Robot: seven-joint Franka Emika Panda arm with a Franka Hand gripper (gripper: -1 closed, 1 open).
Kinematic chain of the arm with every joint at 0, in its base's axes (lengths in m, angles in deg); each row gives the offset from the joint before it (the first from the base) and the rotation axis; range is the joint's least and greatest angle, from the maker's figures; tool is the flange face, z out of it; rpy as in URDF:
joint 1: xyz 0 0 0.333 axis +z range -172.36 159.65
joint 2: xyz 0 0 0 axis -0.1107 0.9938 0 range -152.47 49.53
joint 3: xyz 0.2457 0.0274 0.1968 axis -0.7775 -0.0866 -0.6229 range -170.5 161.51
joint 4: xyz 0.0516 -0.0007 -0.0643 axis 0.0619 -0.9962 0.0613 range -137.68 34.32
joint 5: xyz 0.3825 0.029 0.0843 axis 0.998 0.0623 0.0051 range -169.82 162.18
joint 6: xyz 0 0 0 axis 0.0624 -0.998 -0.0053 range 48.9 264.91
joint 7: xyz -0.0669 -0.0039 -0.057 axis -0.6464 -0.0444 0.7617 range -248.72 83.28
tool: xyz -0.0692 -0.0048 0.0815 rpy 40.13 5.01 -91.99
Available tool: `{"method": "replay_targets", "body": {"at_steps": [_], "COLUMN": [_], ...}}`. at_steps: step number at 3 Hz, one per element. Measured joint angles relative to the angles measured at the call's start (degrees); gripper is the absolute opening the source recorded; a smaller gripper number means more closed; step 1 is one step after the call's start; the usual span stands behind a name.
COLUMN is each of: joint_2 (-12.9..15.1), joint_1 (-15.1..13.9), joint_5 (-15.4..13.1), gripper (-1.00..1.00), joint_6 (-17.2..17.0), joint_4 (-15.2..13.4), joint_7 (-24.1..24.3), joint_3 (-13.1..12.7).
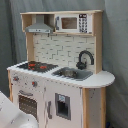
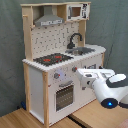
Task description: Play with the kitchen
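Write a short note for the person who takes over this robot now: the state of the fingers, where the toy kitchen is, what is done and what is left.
Gripper: it is in front of the kitchen, near the knobs above the oven door; it is open.
Kitchen: upright against the grey curtain; the oven door and the lower cupboard door look closed.
Done: nothing visible has been opened or moved.
Left: all the play, probably starting with a knob or the oven door.

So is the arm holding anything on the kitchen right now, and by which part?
No, the gripper is open and holds nothing. In the second exterior view the arm reaches toward the kitchen front near the oven door.
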State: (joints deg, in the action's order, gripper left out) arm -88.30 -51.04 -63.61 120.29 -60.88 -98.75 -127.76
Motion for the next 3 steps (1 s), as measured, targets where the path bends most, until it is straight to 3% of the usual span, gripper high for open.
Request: {"method": "replay_targets", "body": {"at_steps": [3], "joint_2": [0.0], "joint_1": [-1.7], "joint_5": [-5.2], "gripper": [1.0], "joint_6": [16.0], "joint_4": [-7.9], "joint_7": [6.5], "joint_3": [0.7]}}
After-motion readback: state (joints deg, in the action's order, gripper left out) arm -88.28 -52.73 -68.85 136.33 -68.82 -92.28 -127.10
